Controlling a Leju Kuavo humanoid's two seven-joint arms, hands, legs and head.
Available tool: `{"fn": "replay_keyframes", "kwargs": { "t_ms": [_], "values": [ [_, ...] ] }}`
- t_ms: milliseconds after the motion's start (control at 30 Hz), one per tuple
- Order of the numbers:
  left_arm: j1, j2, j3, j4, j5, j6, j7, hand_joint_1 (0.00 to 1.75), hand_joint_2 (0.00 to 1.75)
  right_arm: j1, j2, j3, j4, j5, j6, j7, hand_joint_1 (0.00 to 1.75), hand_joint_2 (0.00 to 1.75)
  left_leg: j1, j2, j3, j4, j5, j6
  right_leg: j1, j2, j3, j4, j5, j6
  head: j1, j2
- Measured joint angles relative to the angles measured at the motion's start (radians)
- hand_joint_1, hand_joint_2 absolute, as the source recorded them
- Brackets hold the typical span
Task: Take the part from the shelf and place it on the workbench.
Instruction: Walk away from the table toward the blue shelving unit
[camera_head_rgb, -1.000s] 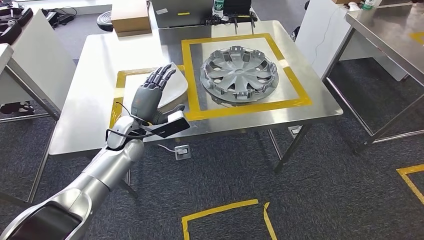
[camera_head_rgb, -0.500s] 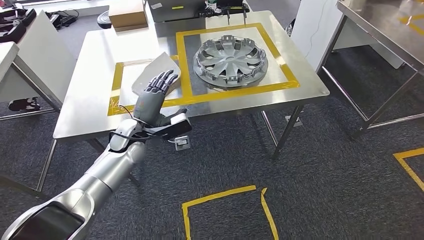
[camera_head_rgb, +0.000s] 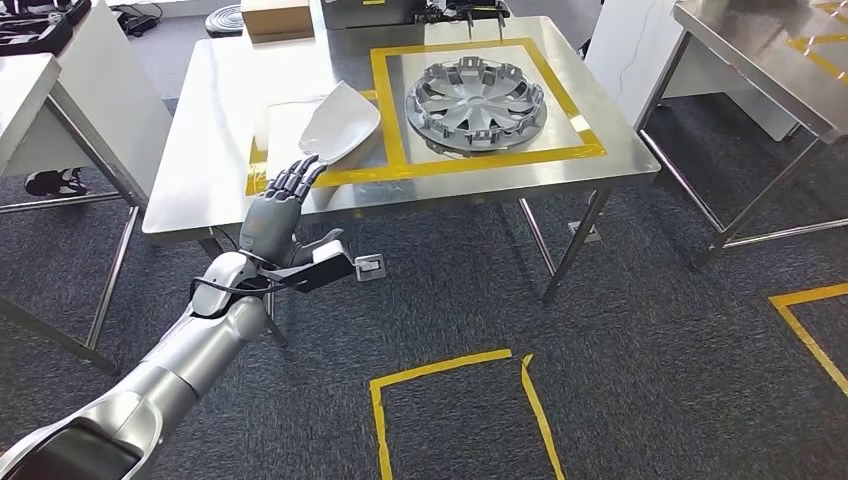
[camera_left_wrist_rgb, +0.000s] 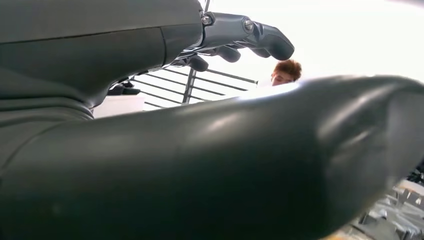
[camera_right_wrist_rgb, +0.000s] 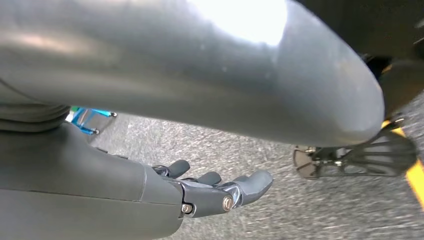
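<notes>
Reaching up from the lower left of the head view, the left robot hand (camera_head_rgb: 272, 215) is raised with its fingers spread apart and straight, holding nothing. Its fingertips (camera_head_rgb: 300, 172) point at the near edge of the steel surface (camera_head_rgb: 205, 150). The pale, shell-shaped part (camera_head_rgb: 340, 122) lies on the surface just beyond those fingertips, apart from them, over the yellow tape (camera_head_rgb: 385, 100) that borders 2 marked squares. Farther from the left robot hand and to its right, a silver wheel cover (camera_head_rgb: 476, 105) rests flat inside the larger taped square.

Compared with 1 second ago, the left robot hand has drawn back: then it hovered over the surface in front of the part, and now it sits at the surface's near edge, lower in the picture. The whole scene has also shifted, so the camera has moved; the part and the wheel cover keep their places on the surface.

In the right wrist view, the right robot hand (camera_right_wrist_rgb: 210, 192) hangs over grey carpet (camera_right_wrist_rgb: 260, 150), fingers loosely apart, empty. In the left wrist view, the left robot hand's dark fingers are outstretched, and a person's hair (camera_left_wrist_rgb: 286, 70) shows in the distance.
</notes>
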Motion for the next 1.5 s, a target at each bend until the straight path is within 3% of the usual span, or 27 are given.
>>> {"fn": "replay_keyframes", "kwargs": {
  "t_ms": [100, 167, 233, 300, 367, 400, 433, 467, 533, 600, 667, 733, 767, 800, 867, 900, 933, 967, 1033, 1100, 1167, 1233, 1267, 1333, 1400, 1433, 1500],
  "values": [
    [0.006, 0.016, -0.001, -0.003, 0.018, -0.001, -0.01, 0.0, 0.0, -0.003, -0.003, 0.0, 0.0, -0.011, -0.004, 0.001, 0.0, 0.0, 0.0, 0.003, -0.027, 0.007, 0.026, -0.012, 0.01, 0.0, 0.146, -0.195, -0.008, -0.021, -0.001, 0.0],
    [0.005, 0.016, -0.001, -0.002, 0.019, -0.005, -0.015, 0.0, 0.0, -0.004, -0.003, -0.001, 0.0, -0.02, -0.012, 0.005, 0.0, 0.0, 0.003, 0.004, -0.028, 0.001, 0.043, -0.024, 0.016, 0.0, 0.167, -0.239, -0.016, -0.034, 0.0, 0.0],
    [0.003, 0.007, -0.004, 0.005, 0.013, -0.015, -0.014, 0.0, 0.0, -0.004, 0.0, -0.002, 0.0, -0.029, -0.023, 0.009, 0.0, 0.0, 0.004, 0.001, -0.035, -0.004, 0.048, -0.036, 0.013, -0.003, 0.155, -0.252, 0.006, -0.047, 0.002, 0.0],
    [-0.005, -0.005, -0.01, 0.015, 0.009, -0.026, -0.011, 0.0, 0.0, -0.006, 0.004, -0.005, 0.0, -0.038, -0.031, 0.008, 0.0, 0.0, 0.006, -0.002, -0.057, 0.046, -0.016, -0.046, 0.007, -0.008, 0.132, -0.263, 0.035, -0.058, 0.001, 0.0],
    [-0.019, -0.019, -0.018, 0.027, 0.008, -0.035, -0.01, 0.0, 0.0, -0.007, 0.005, -0.01, 0.0, -0.045, -0.034, 0.007, 0.0, 0.0, 0.01, -0.002, -0.086, 0.171, -0.122, -0.055, 0.006, -0.009, 0.105, -0.263, 0.061, -0.062, -0.002, 0.0],
    [-0.025, -0.026, -0.021, 0.035, 0.008, -0.039, -0.012, 0.0, 0.0, -0.006, 0.006, -0.012, 0.0, -0.048, -0.035, 0.005, 0.0, 0.0, 0.011, -0.002, -0.095, 0.234, -0.152, -0.059, 0.006, -0.01, 0.09, -0.263, 0.073, -0.061, -0.002, 0.0],
    [-0.032, -0.032, -0.024, 0.043, 0.009, -0.042, -0.016, 0.0, 0.0, -0.006, 0.007, -0.014, 0.0, -0.05, -0.036, 0.005, 0.0, 0.0, 0.012, -0.002, -0.092, 0.275, -0.156, -0.062, 0.005, -0.01, 0.076, -0.261, 0.085, -0.059, -0.002, 0.0],
    [-0.037, -0.038, -0.026, 0.052, 0.01, -0.045, -0.021, 0.0, 0.0, -0.005, 0.008, -0.017, 0.0, -0.051, -0.037, 0.005, 0.0, 0.0, 0.013, -0.002, -0.074, 0.285, -0.139, -0.063, 0.004, -0.01, 0.06, -0.26, 0.096, -0.057, -0.002, 0.0],
    [-0.052, -0.049, -0.031, 0.067, 0.013, -0.05, -0.03, 0.0, 0.0, -0.006, 0.01, -0.021, 0.0, -0.053, -0.039, 0.004, 0.0, 0.0, 0.017, -0.002, 0.013, 0.193, -0.092, -0.068, 0.001, -0.009, 0.031, -0.253, 0.117, -0.048, -0.003, 0.0],
    [-0.074, -0.067, -0.035, 0.084, 0.018, -0.054, -0.038, 0.0, 0.0, -0.006, 0.01, -0.025, 0.0, -0.057, -0.042, 0.002, 0.0, 0.0, 0.017, -0.006, 0.113, 0.053, -0.101, -0.064, 0.002, -0.009, 0.013, -0.245, 0.134, -0.035, -0.004, 0.0],
    [-0.097, -0.087, -0.041, 0.109, 0.019, -0.056, -0.04, 0.0, 0.0, -0.006, 0.01, -0.028, 0.0, -0.064, -0.046, 0.001, 0.0, 0.0, 0.012, -0.01, 0.144, -0.005, -0.122, -0.048, 0.004, -0.009, 0.008, -0.245, 0.152, -0.021, -0.003, 0.0],
    [-0.116, -0.107, -0.046, 0.136, 0.018, -0.056, -0.036, 0.0, 0.0, -0.006, 0.01, -0.032, 0.0, -0.068, -0.049, 0.001, 0.0, 0.0, 0.01, -0.008, 0.126, -0.004, -0.107, -0.024, 0.0, -0.009, 0.001, -0.246, 0.16, -0.008, 0.0, 0.0],
    [-0.124, -0.116, -0.049, 0.147, 0.017, -0.056, -0.034, 0.0, 0.0, -0.006, 0.01, -0.033, 0.0, -0.069, -0.05, 0.001, 0.0, 0.0, 0.01, -0.006, 0.115, -0.004, -0.096, -0.013, -0.002, -0.008, -0.009, -0.232, 0.14, -0.003, 0.001, 0.0],
    [-0.132, -0.125, -0.051, 0.155, 0.016, -0.056, -0.033, 0.0, 0.0, -0.007, 0.011, -0.035, 0.0, -0.069, -0.051, 0.001, 0.0, 0.0, 0.011, -0.004, 0.101, -0.005, -0.082, -0.004, -0.003, -0.007, -0.024, -0.2, 0.103, 0.001, 0.003, 0.0],
    [-0.143, -0.137, -0.055, 0.169, 0.016, -0.055, -0.033, 0.0, 0.0, -0.007, 0.012, -0.039, 0.0, -0.069, -0.051, 0.001, 0.0, 0.0, 0.009, -0.004, 0.072, -0.003, -0.056, 0.004, -0.003, -0.006, -0.063, -0.074, 0.002, 0.006, 0.009, 0.0],
    [-0.145, -0.141, -0.057, 0.176, 0.015, -0.054, -0.033, 0.0, 0.0, -0.007, 0.013, -0.04, 0.0, -0.069, -0.051, 0.001, 0.0, 0.0, 0.007, -0.003, 0.057, -0.001, -0.045, 0.005, -0.003, -0.005, -0.077, -0.006, -0.031, 0.007, 0.011, 0.0],
    [-0.146, -0.143, -0.059, 0.183, 0.015, -0.054, -0.032, 0.0, 0.0, -0.007, 0.013, -0.042, 0.0, -0.069, -0.051, 0.001, 0.0, 0.0, 0.005, -0.001, 0.041, 0.001, -0.034, 0.006, -0.002, -0.005, -0.081, 0.042, -0.042, 0.007, 0.012, 0.0],
    [-0.146, -0.145, -0.061, 0.191, 0.013, -0.053, -0.03, 0.0, 0.0, -0.008, 0.013, -0.043, 0.0, -0.07, -0.052, 0.002, 0.0, 0.0, 0.003, 0.0, 0.026, 0.003, -0.024, 0.006, -0.002, -0.005, -0.068, 0.057, -0.031, 0.004, 0.012, 0.0],
    [-0.15, -0.148, -0.064, 0.205, 0.01, -0.053, -0.02, 0.0, 0.0, -0.008, 0.013, -0.046, 0.0, -0.072, -0.054, 0.004, 0.0, 0.0, 0.0, 0.001, -0.001, 0.007, -0.005, 0.003, 0.002, -0.005, 0.014, -0.023, 0.011, -0.008, 0.012, 0.0],
    [-0.159, -0.149, -0.066, 0.222, 0.009, -0.057, 0.004, 0.0, 0.0, -0.011, 0.013, -0.048, 0.0, -0.078, -0.055, 0.004, 0.0, 0.0, -0.003, 0.001, -0.019, 0.007, 0.014, -0.004, 0.009, -0.004, 0.116, -0.163, 0.007, -0.023, 0.012, 0.0],
    [-0.174, -0.148, -0.067, 0.25, 0.013, -0.073, 0.035, 0.0, 0.0, -0.013, 0.015, -0.052, 0.0, -0.083, -0.057, 0.002, 0.0, 0.0, -0.002, 0.002, -0.025, 0.003, 0.033, -0.016, 0.017, -0.003, 0.155, -0.236, -0.009, -0.034, 0.012, 0.0],
    [-0.184, -0.139, -0.068, 0.284, 0.023, -0.102, 0.071, 0.0, 0.0, -0.013, 0.016, -0.054, 0.0, -0.084, -0.058, 0.0, 0.0, 0.0, 0.0, 0.002, -0.027, -0.004, 0.045, -0.029, 0.017, -0.004, 0.147, -0.249, 0.01, -0.046, 0.013, 0.0],
    [-0.186, -0.131, -0.068, 0.303, 0.03, -0.121, 0.091, 0.0, 0.0, -0.013, 0.016, -0.055, 0.0, -0.084, -0.058, 0.0, 0.0, 0.0, 0.001, 0.001, -0.033, 0.003, 0.032, -0.035, 0.014, -0.005, 0.14, -0.253, 0.023, -0.054, 0.013, 0.0],
    [-0.186, -0.111, -0.067, 0.34, 0.047, -0.16, 0.137, 0.0, 0.0, -0.013, 0.017, -0.057, 0.0, -0.085, -0.058, -0.001, 0.0, 0.0, 0.003, -0.001, -0.058, 0.071, -0.047, -0.045, 0.009, -0.005, 0.117, -0.26, 0.049, -0.066, 0.01, 0.0],
    [-0.178, -0.089, -0.061, 0.373, 0.075, -0.204, 0.189, 0.0, 0.0, -0.011, 0.016, -0.06, 0.0, -0.088, -0.058, 0.0, 0.0, 0.0, 0.005, -0.002, -0.092, 0.196, -0.133, -0.053, 0.009, -0.003, 0.086, -0.26, 0.072, -0.07, 0.006, 0.0],
    [-0.168, -0.078, -0.055, 0.388, 0.092, -0.229, 0.216, 0.0, 0.0, -0.009, 0.016, -0.062, 0.0, -0.089, -0.058, 0.0, 0.0, 0.0, 0.006, -0.002, -0.099, 0.249, -0.144, -0.057, 0.009, -0.002, 0.071, -0.26, 0.082, -0.07, 0.005, 0.0],
    [-0.136, -0.055, -0.035, 0.415, 0.136, -0.281, 0.268, 0.0, 0.87, -0.004, 0.017, -0.067, 0.0, -0.09, -0.058, 0.0, 0.0, 0.0, 0.007, -0.002, -0.074, 0.275, -0.099, -0.06, 0.008, -0.002, 0.045, -0.258, 0.102, -0.066, 0.004, 0.0]
  ]
}}
